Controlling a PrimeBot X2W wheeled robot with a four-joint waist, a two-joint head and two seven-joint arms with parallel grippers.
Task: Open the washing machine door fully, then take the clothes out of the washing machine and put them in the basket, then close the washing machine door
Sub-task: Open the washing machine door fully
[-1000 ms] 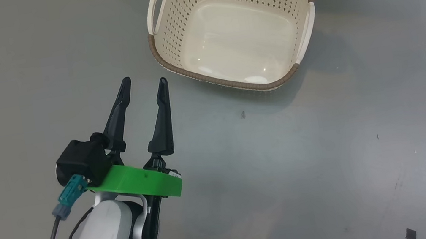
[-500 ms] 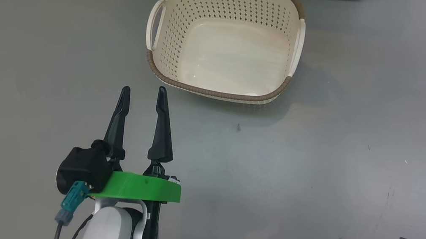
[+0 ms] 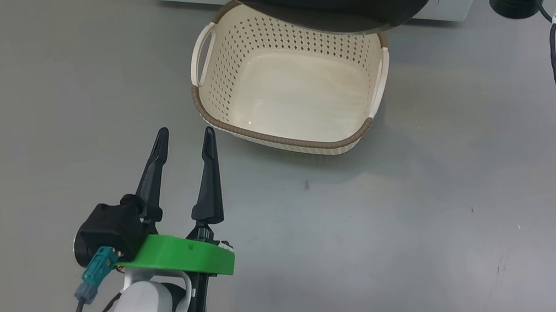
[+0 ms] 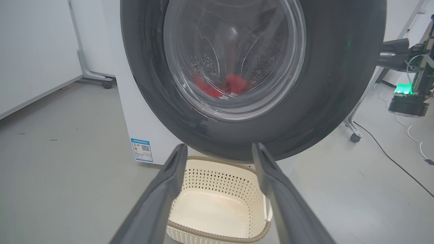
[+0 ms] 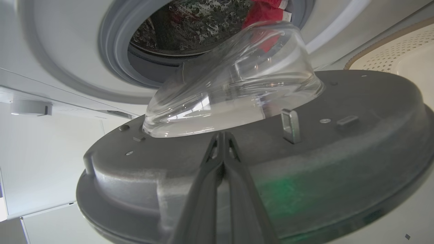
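- Between the left gripper (image 3: 185, 131) and the clothes (image 4: 237, 83), the washing machine door (image 4: 339, 84) stands partly open, overhanging the basket (image 3: 281, 141).
- Spread and empty, that gripper sits near the basket's rim.
- Pressed together, the right gripper (image 5: 222, 135) has its tips at the door's inner face.

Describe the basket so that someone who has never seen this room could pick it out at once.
Find the big white washing machine with its round black door hanging open. On the grey floor right before it, partly under the door's lower edge, sits the basket: cream plastic, diamond-holed sides, brown woven-look rim, nothing in it.
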